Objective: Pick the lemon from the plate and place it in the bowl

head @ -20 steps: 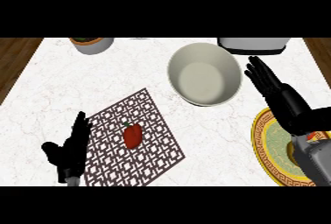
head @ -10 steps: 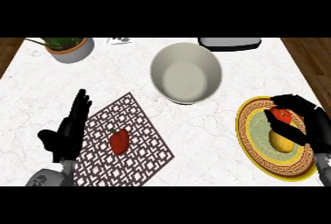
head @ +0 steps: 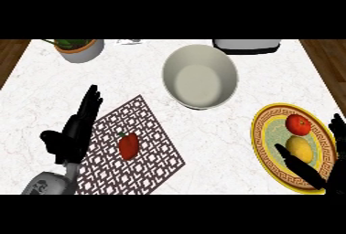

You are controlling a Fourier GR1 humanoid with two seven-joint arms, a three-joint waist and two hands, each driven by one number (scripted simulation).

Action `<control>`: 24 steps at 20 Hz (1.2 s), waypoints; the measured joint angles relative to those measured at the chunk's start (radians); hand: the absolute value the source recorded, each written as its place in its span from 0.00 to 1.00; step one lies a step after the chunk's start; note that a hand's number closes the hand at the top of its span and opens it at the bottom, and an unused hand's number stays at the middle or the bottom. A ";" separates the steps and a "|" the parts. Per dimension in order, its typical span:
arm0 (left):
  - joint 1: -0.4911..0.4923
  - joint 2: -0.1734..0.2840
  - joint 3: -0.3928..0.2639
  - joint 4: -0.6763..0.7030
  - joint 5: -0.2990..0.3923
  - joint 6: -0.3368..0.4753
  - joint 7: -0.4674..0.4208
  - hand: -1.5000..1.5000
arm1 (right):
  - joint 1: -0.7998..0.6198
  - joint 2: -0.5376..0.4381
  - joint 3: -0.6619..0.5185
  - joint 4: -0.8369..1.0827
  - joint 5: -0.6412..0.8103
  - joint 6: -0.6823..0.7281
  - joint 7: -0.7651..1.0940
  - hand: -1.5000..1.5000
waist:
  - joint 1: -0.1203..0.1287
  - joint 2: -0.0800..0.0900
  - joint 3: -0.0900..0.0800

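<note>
Lemon: the yellow round lemon [head: 300,149] lies on the yellow, gold-rimmed patterned plate [head: 265,151] at the right of the white marble table [head: 209,132], touching a red tomato [head: 298,124] just above it.
Bowl: the large grey-white round bowl [head: 200,76] stands well apart, up and to the left of the plate, with nothing in it.
Right hand: the black right hand [head: 312,172] is spread around the lemon, thumb below and fingers at the right edge, not closed on it.
Left hand: the black left hand [head: 73,132] rests open, fingers straight, at the left.
Progress: nothing done yet; grasp, lift, carry and release all remain.
Around: a red pepper [head: 128,145] on a brown lattice mat [head: 145,137]; a potted plant [head: 78,47] and a dark-based appliance [head: 246,45] at the far edge.
In the way: the tomato beside the lemon may get nudged; the path to the bowl looks open.
</note>
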 measured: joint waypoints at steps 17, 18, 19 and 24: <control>-0.039 -0.043 -0.003 -0.004 -0.053 -0.024 0.040 0.50 | 0.130 -0.383 -0.036 -0.328 0.147 0.041 0.838 0.00 | 0.042 0.010 -0.003; -0.043 -0.047 -0.001 -0.008 -0.057 -0.022 0.048 0.50 | 0.126 -0.388 -0.035 -0.325 0.141 0.061 0.866 0.00 | 0.042 0.010 -0.002; -0.044 -0.049 0.001 -0.012 -0.058 -0.025 0.054 0.50 | 0.113 -0.390 -0.032 -0.319 0.141 0.080 0.896 0.00 | 0.042 0.010 -0.002; -0.054 -0.066 0.028 0.006 -0.068 -0.048 0.055 0.50 | 0.088 -0.352 -0.007 -0.269 0.157 0.164 0.941 0.00 | 0.040 0.010 -0.001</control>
